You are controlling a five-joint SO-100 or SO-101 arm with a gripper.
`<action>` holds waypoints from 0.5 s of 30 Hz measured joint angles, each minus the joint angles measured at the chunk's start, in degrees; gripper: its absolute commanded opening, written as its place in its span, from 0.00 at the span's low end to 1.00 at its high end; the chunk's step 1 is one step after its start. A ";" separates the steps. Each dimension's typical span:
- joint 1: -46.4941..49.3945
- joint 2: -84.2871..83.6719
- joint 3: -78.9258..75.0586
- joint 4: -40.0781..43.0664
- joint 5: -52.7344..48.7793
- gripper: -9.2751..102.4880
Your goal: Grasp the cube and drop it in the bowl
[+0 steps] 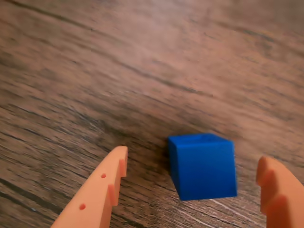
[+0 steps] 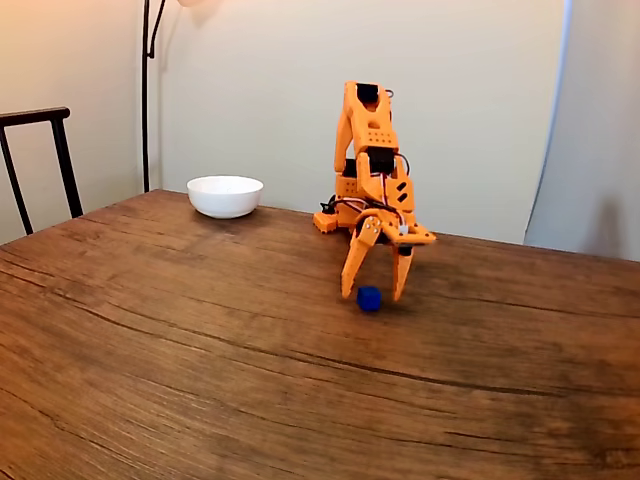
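With the pincer (image 1: 192,183) spread wide and empty, blue cube (image 1: 203,165) on the table (image 2: 200,340) between its fingers, nearer the right one.

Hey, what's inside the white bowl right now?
Nothing can be made out inside the bowl: the fixed view is low, so its near wall hides the interior. The cube sits on the table, between the open gripper fingers.

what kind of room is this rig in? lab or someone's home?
Probably a home, likely a dining area: a wood-grain table, a dark chair at its edge, a lamp pole against a plain wall. No lab fixtures in view.
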 measured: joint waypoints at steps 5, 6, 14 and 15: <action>-0.09 -2.20 -0.44 -0.35 -0.97 0.41; -0.09 -2.29 -0.70 -0.35 -1.32 0.41; -0.09 -2.46 -0.79 -0.44 -1.67 0.41; -0.09 -2.46 -0.79 -0.44 -1.67 0.41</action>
